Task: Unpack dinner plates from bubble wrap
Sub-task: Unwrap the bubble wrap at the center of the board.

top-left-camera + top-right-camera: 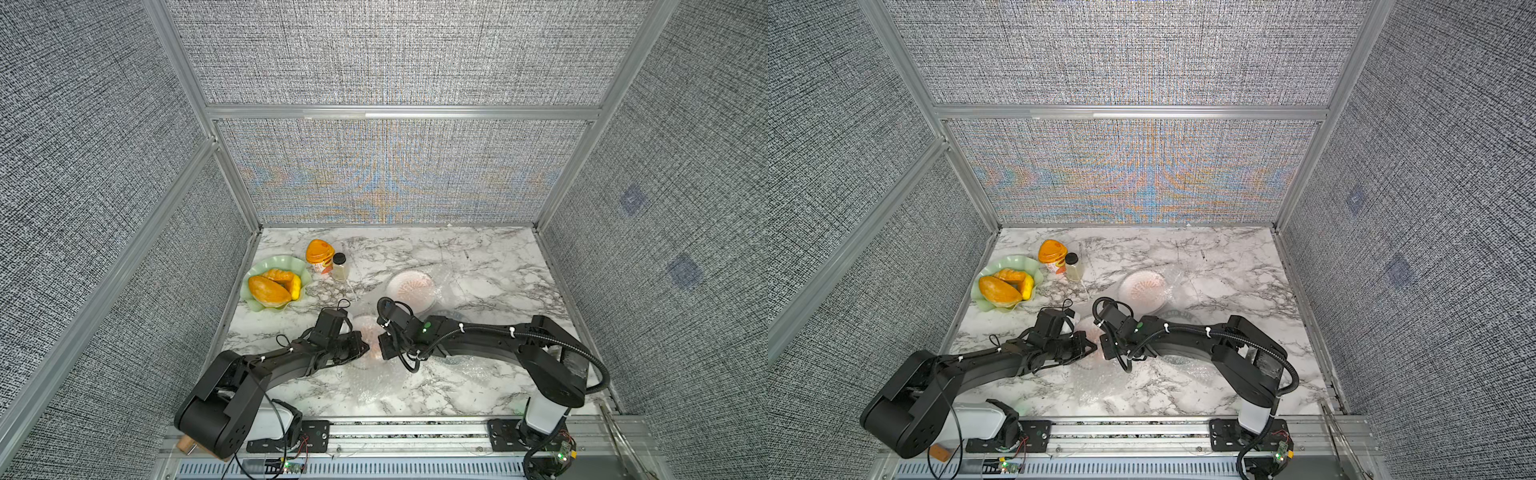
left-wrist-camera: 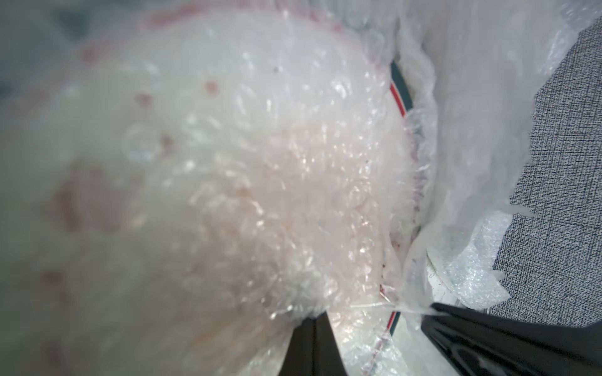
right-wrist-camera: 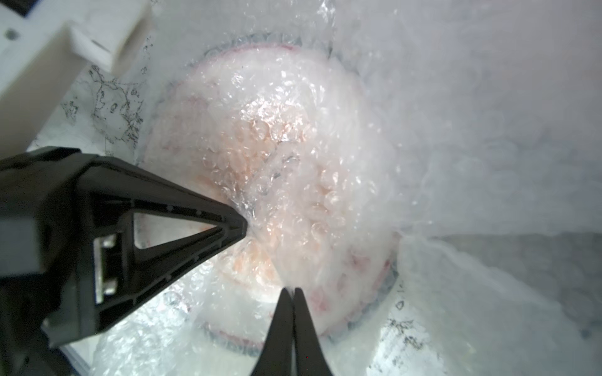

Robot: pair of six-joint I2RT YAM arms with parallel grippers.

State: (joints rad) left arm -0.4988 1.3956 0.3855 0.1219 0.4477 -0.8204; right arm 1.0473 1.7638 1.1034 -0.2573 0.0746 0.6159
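Both pairs are clenched on the bubble wrap (image 3: 423, 130): left fingers (image 3: 195, 210) and right fingers (image 3: 281, 325) pinch it above a dinner plate (image 3: 260, 146), seemingly fully covered, on the table (image 1: 498, 257).

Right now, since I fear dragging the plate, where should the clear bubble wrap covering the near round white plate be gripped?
Probably pinch a raised pucker of the clear crinkly bubble wrap above the middle of the flat-lying, orange-centred white plate, coming from above: the sheet bunches loosely there, away from the rim. The left tool and right tool are each shut on such a fold.
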